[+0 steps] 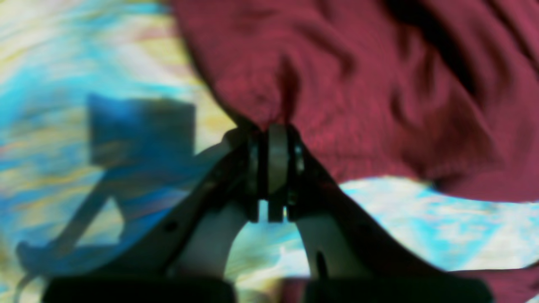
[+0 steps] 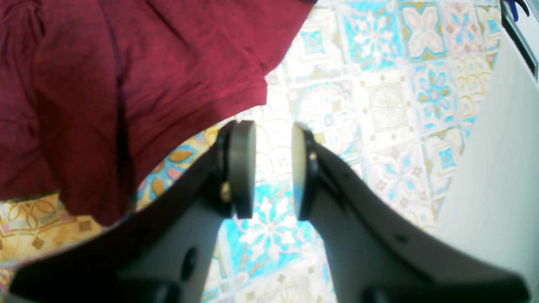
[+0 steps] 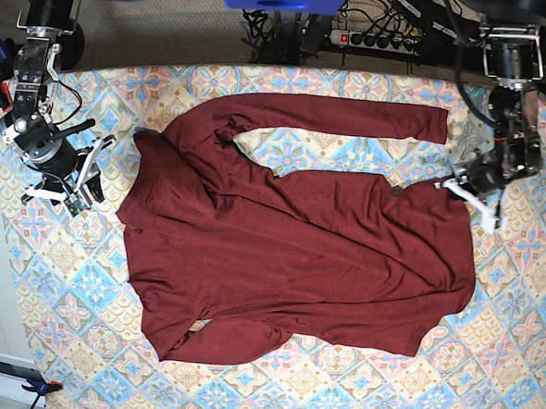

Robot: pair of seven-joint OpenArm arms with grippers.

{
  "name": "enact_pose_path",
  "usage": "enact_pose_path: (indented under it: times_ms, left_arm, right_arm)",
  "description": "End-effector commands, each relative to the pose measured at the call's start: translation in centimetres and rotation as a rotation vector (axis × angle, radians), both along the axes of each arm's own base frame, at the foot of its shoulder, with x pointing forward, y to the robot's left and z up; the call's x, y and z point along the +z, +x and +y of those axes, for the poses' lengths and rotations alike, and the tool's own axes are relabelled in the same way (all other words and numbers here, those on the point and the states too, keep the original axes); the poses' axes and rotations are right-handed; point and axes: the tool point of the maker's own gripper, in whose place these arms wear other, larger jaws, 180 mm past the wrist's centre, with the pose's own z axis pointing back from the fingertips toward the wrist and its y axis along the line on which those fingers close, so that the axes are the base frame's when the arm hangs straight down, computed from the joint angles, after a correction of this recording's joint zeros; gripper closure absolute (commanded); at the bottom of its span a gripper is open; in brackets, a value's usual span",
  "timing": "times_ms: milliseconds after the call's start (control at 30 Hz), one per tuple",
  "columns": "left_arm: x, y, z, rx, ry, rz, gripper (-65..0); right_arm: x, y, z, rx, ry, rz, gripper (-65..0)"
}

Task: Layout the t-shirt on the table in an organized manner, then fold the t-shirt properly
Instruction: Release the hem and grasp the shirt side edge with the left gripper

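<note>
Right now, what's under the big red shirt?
The flowery tiled table shows all around the t-shirt. Whatever lies beneath the cloth is covered, so I cannot tell.

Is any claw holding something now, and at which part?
The left claw pinches the t-shirt at its edge; the right claw holds nothing.

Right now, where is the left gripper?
In the base view the left gripper is at the table's right side, its fingers shut on the t-shirt's right edge, just below the outstretched sleeve.
</note>
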Motion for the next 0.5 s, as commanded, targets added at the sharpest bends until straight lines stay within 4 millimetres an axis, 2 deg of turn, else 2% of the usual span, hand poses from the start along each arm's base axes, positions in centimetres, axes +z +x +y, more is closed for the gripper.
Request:
enact_pose_path:
  times_ms: [0, 100, 200, 333, 467]
  left_arm:
    - [1.7, 0.4, 2.6, 0.016, 0.057, -0.035, -0.8]
    - [2.6, 0.0, 4.7, 0.018, 0.108, -0.029, 0.0]
    - [2.9, -0.9, 6.3, 0.015, 0.15, -0.006, 0.0]
    - [3.2, -1.1, 7.0, 0.013, 0.17, 0.0, 0.0]
    - [3.5, -1.1, 7.5, 0.009, 0.188, 0.003, 0.0]
  right_arm:
    - [1.4, 0.7, -0.1, 0.009, 0.001, -0.045, -13.8]
    - [1.1, 0.6, -0.3, 0.001, -0.004, -0.027, -13.8]
    - [-0.1, 0.3, 0.7, -0.025, 0.03, 0.006, -13.8]
    - [-2.1, -0.3, 0.8, -0.058, 0.052, 0.071, -14.3]
    - [-1.8, 1.5, 1.4, -0.035, 0.08, 0.066, -19.1]
